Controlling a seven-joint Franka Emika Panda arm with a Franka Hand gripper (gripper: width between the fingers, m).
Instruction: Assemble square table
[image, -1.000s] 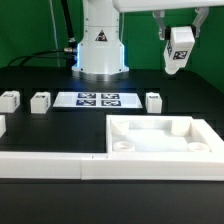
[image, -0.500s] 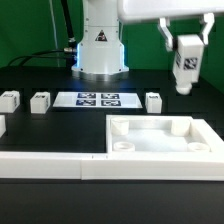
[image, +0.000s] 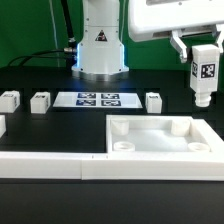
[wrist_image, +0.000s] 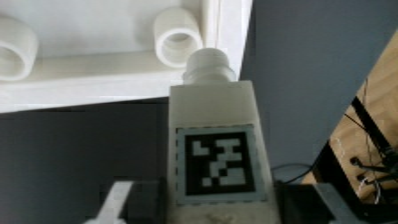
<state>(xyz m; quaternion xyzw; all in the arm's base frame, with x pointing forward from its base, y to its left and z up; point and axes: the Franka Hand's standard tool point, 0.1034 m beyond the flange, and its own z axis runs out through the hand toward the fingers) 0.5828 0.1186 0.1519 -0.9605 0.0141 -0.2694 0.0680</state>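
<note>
So that it can enter a right-hand socket (image: 200, 143), the pincer (image: 204, 52) clamps a leg (image: 205, 80) upright over the slab (image: 150, 122).

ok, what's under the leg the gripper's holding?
The leg hangs above the corner rim of the square table slab, next to an empty socket. Whatever is right under its tip is covered by the leg itself.

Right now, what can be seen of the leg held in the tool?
The leg is a stubby white plastic block with a black-and-white tag on one face and a narrower round tip at its lower end. It hangs upright in the air on the exterior view's right, gripped near its top by the tool, touching nothing else.
</note>
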